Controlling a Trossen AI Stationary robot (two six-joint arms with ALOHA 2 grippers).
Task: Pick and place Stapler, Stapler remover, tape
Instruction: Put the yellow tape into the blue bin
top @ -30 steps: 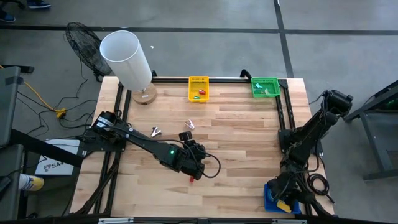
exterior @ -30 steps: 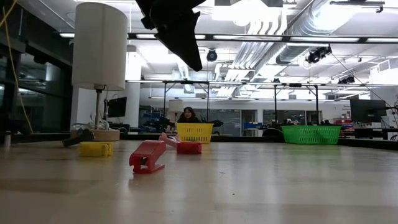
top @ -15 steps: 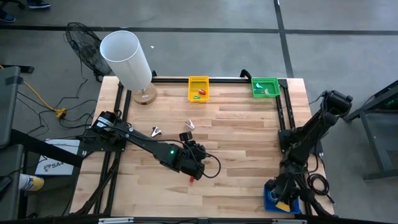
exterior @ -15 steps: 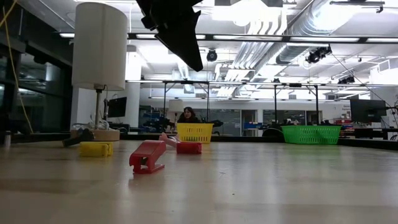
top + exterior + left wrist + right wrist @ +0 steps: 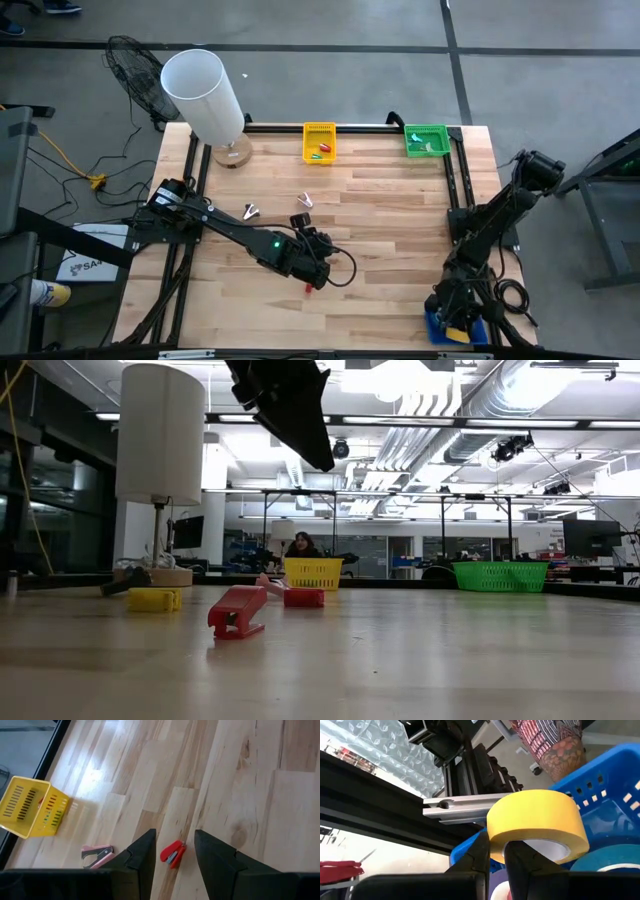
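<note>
in the high view the left gripper [image 5: 318, 268] hangs over the lower middle of the wooden table [image 5: 390, 210], its arm reaching in from the left edge. the wrist view shows its jaws apart with nothing between them, framing a small red stapler [image 5: 173, 853] that lies on the boards below, and a pink stapler remover [image 5: 97, 855] toward the lower left of that frame. a yellow basket [image 5: 319, 141] sits at the top centre of the table and a green basket [image 5: 426, 139] at the top right.

the right gripper [image 5: 455, 315] is down at the lower right corner of the high view, over a blue bin [image 5: 438, 327] on the table. its jaws are clamped on the wall of a yellow tape roll [image 5: 537, 822], held above the bin, with a teal roll [image 5: 605, 857] showing beneath.

in the low view a red stapler [image 5: 237, 611] lies left of centre on the tabletop, with a yellow stapler [image 5: 153, 599] farther left.
</note>
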